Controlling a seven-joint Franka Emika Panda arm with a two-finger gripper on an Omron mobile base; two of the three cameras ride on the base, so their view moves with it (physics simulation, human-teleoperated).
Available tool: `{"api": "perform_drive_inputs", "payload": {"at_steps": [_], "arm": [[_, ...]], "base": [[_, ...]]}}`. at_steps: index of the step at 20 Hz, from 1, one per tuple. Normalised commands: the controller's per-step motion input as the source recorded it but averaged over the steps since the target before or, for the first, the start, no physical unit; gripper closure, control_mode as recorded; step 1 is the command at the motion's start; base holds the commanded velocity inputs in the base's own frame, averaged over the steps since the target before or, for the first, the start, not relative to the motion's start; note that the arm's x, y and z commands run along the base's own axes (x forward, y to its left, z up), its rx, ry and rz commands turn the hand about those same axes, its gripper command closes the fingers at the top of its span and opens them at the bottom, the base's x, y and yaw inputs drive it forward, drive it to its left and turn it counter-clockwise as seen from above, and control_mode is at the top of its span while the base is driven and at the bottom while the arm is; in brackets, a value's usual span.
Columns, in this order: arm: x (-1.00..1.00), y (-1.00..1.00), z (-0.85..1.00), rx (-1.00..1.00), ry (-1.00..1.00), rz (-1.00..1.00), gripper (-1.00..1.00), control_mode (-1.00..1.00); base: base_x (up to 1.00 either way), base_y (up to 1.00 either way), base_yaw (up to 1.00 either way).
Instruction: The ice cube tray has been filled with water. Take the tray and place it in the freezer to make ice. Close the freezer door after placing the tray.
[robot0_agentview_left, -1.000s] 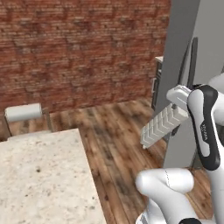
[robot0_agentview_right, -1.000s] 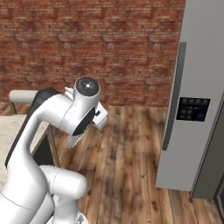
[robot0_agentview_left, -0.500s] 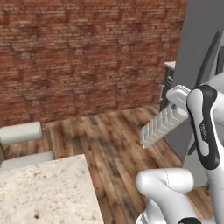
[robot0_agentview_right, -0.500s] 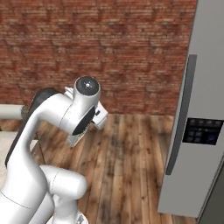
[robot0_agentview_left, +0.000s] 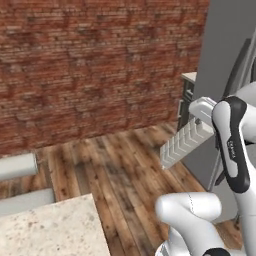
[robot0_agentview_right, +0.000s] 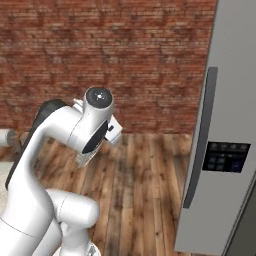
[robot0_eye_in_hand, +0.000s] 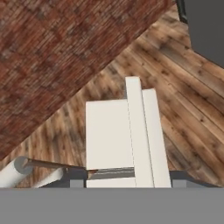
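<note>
My gripper (robot0_agentview_left: 202, 117) is clamped on the ice cube tray (robot0_agentview_left: 184, 143), which I carry in the air above the wooden floor (robot0_agentview_left: 117, 170), well clear of it. In the left base view the tray hangs tilted, its far end dipping down and to the left, the rows of small cells showing along its side. From the hand view I look along the tray's pale length (robot0_eye_in_hand: 127, 135); the finger tips themselves are hidden behind it, so I judge the grip from the tray staying pinned at the hand. The refrigerator stands to the right of the arm; its freezer door (robot0_agentview_right: 215, 150), grey with the black dispenser panel (robot0_agentview_right: 226, 157) and a long dark handle (robot0_agentview_right: 199, 137), stands open. A brick wall (robot0_agentview_right: 115, 55) runs behind. The corner of a speckled counter (robot0_agentview_left: 50, 227) sits at the lower left of the left base view.
</note>
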Motion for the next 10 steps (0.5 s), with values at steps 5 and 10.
{"api": "perform_drive_inputs", "payload": {"at_steps": [5, 10], "arm": [[0.0, 0.0, 0.0, 0.0, 0.0, 0.0, 1.0, 1.0], [0.0, 0.0, 0.0, 0.0, 0.0, 0.0, 1.0, 1.0]], "base": [[0.53, 0.0, -0.38], [0.81, 0.16, -0.37]]}}
